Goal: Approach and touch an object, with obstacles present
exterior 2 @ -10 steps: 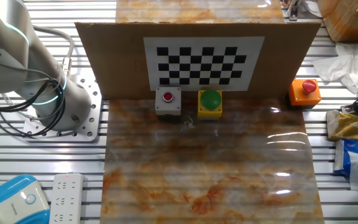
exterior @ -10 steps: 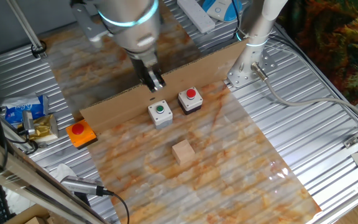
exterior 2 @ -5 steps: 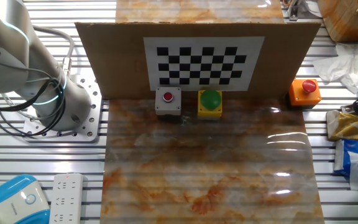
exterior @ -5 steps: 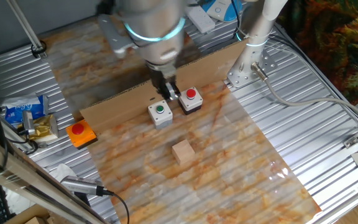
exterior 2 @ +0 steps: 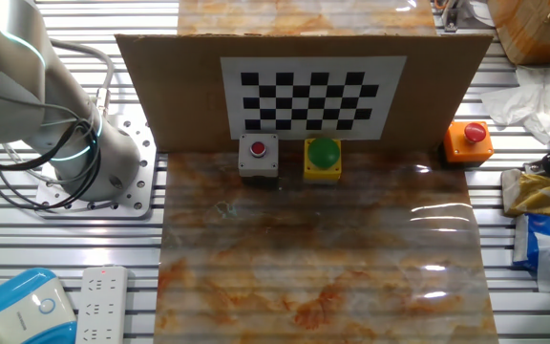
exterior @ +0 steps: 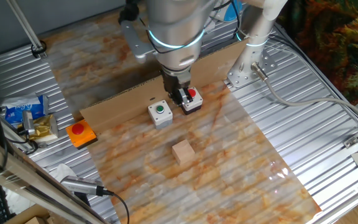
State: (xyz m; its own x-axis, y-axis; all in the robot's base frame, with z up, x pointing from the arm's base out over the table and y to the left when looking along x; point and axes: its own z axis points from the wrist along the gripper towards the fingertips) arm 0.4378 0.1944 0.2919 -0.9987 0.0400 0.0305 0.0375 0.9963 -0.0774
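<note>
The light-tan wooden cube (exterior: 183, 151) sits on the marbled board, in front of the two button boxes. My gripper (exterior: 182, 98) hangs fingers-down and looks shut and empty. It is at the left edge of the black-based box with the red button (exterior: 192, 100), between it and the white box with the green button (exterior: 160, 113). The cube lies well in front of the gripper, apart from it. The brown cardboard strip (exterior: 129, 94) runs behind both boxes. In the other fixed view the cardboard (exterior 2: 160, 96), red-button box (exterior 2: 258, 156) and green-button box (exterior 2: 323, 157) show; cube and gripper do not.
A flat orange box with a red button (exterior: 81, 134) lies left of the board and shows in the other fixed view (exterior 2: 468, 140). Snack packets (exterior: 27, 115) sit at the left edge. A white post on a metal base (exterior: 248, 59) stands at the back right. My arm's body (exterior 2: 27, 96) fills the top centre.
My gripper has moved right and forward, from above the cardboard strip behind the green-button box to the left edge of the red-button box. The cube and boxes have not moved.
</note>
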